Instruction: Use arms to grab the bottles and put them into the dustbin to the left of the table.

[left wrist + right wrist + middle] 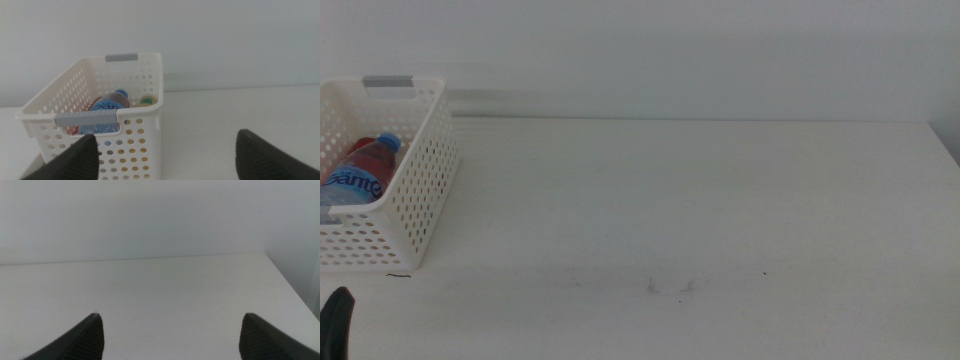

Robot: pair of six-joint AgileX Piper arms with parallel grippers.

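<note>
In dustbin [145, 75], water bottle [110, 107], both fingers apart.

1. The desk [720, 200] is a plain white top, smooth and matt, with a few faint dark scuffs near its front edge.
2. The dustbin [145, 130] looks like cream-white moulded plastic, its walls pierced with rows of round holes and lightly satin in finish.
3. A grey handle strip [86, 117] of smooth, dull plastic caps the bin's rim; a second one sits on the opposite rim.
4. The water bottle [107, 107] inside is clear plastic with a glossy blue printed label and a blue cap.
5. The left gripper [165, 155] has jaws of dark, matt material, faintly grainy.
6. The right gripper [170, 335] has jaws with the same dark matt finish.
</note>
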